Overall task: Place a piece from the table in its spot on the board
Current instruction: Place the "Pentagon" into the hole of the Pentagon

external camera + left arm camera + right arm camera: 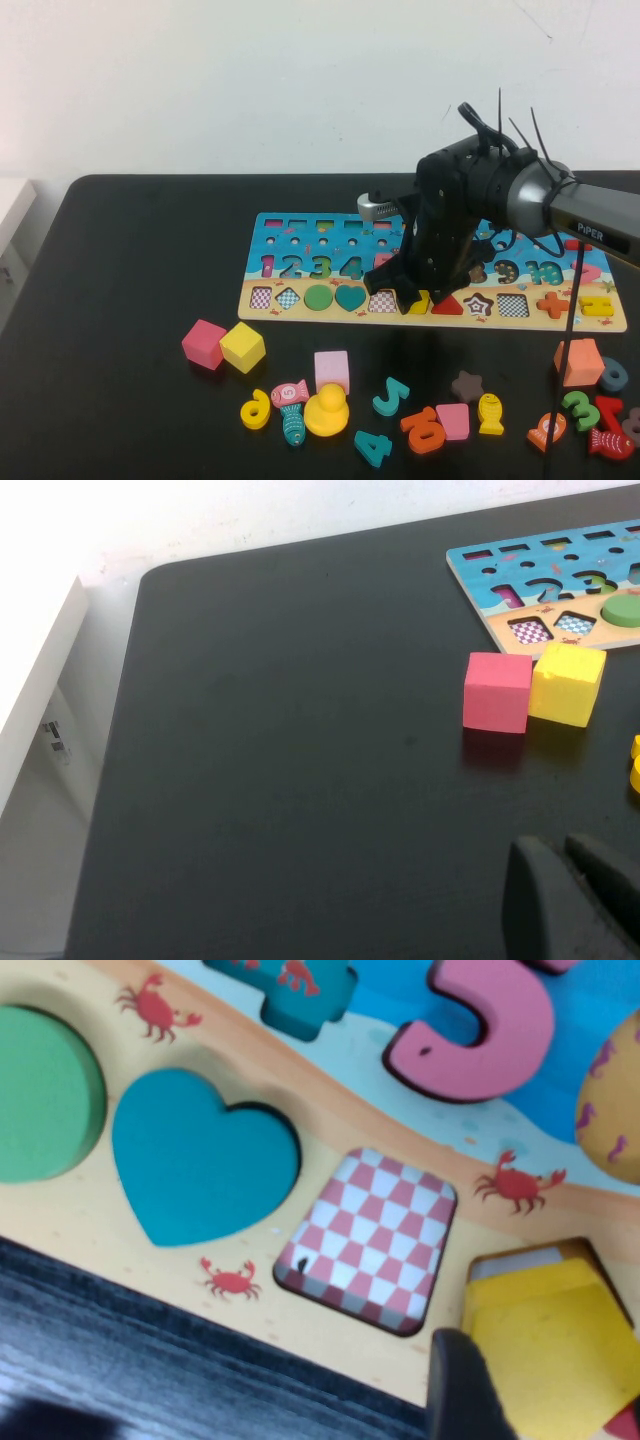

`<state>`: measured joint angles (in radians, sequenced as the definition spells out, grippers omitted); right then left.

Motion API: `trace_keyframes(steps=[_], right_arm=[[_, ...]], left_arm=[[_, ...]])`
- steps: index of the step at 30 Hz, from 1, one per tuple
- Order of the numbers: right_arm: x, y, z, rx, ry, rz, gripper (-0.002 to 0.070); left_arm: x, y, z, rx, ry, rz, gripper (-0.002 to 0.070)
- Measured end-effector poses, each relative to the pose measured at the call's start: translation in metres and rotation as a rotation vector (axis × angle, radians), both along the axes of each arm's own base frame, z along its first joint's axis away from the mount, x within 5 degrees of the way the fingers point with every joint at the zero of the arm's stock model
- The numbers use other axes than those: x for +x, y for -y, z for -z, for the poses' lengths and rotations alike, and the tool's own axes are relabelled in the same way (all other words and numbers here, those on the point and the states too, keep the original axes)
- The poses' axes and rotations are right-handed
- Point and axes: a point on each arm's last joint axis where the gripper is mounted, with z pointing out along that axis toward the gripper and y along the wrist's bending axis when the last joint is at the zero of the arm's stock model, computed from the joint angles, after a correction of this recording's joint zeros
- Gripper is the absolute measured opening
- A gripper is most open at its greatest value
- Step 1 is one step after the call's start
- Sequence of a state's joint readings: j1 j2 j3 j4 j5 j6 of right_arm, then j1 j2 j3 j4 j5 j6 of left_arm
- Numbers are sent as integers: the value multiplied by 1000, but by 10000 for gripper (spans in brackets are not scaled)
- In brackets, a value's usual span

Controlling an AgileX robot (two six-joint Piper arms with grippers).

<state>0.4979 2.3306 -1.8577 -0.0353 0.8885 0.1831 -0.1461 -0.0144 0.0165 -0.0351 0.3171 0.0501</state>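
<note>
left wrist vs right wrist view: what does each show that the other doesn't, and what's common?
Only the left wrist view: the pink cube touching the yellow cube on the black table in front of the board, plus the left gripper, high over bare table far from the board.

Only the right wrist view: the teal heart piece, the empty red-checkered slot, the pink number 5, and the right gripper at the yellow piece lying partly in its slot.

Both: the wooden puzzle board and its green circle piece.
</note>
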Motion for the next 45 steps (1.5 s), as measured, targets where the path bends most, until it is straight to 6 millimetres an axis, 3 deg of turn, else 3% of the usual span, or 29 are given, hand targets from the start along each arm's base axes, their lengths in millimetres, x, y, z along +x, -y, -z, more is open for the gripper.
trace_keyframes(steps=[45], right_arm=[[2, -3, 5, 41, -2, 13, 361]], left_arm=[[0, 0, 0, 0, 0, 0, -1]])
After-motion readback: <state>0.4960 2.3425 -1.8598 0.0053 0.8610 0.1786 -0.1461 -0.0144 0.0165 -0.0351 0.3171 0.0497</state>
